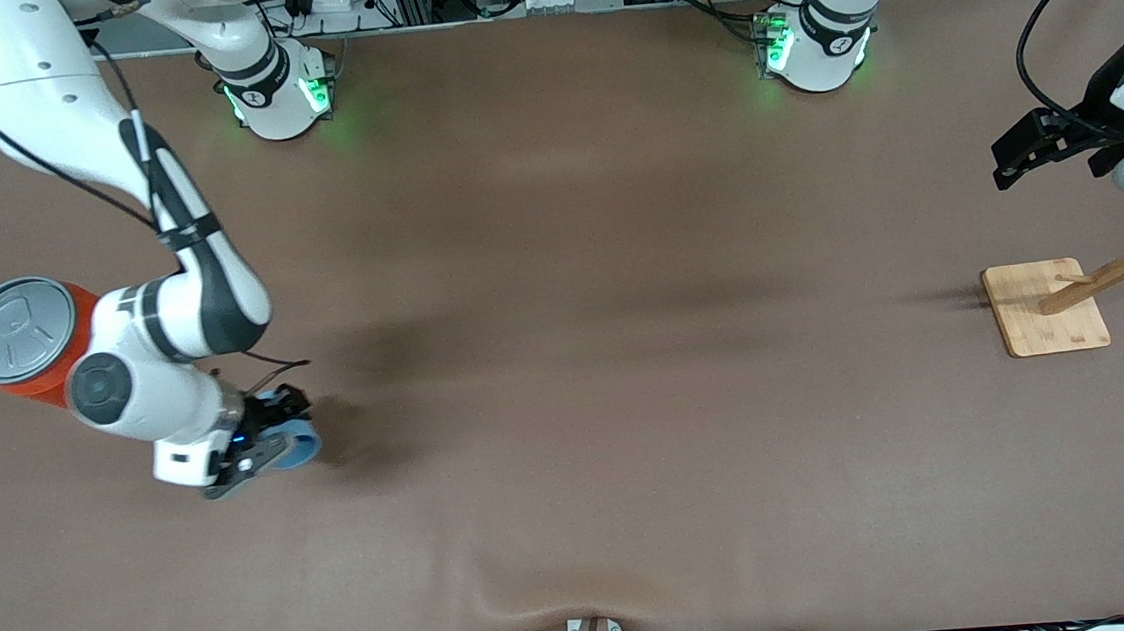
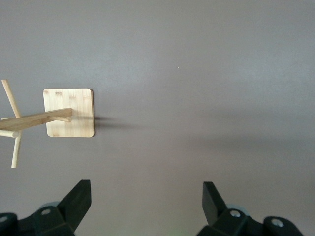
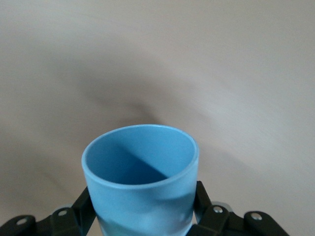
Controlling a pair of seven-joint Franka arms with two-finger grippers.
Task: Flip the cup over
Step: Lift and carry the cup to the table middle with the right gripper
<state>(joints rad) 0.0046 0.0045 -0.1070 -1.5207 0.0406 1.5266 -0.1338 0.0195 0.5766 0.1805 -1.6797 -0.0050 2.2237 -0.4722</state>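
The small light-blue cup point(image 1: 296, 450) is held between the fingers of my right gripper point(image 1: 276, 441), low over the table near the right arm's end. In the right wrist view the cup point(image 3: 142, 189) fills the space between the black fingers point(image 3: 82, 209), its darker-blue open mouth pointing towards the wrist. It does not touch the table. My left gripper point(image 1: 1011, 160) waits open and empty above the table at the left arm's end; in the left wrist view point(image 2: 146, 194) its jaws stand wide apart over bare cloth.
A large orange can with a grey lid point(image 1: 17, 338) stands beside the right arm's wrist, farther from the front camera than the cup. A wooden rack on a square base point(image 1: 1043, 313) stands at the left arm's end, also in the left wrist view point(image 2: 69, 113). Brown cloth covers the table.
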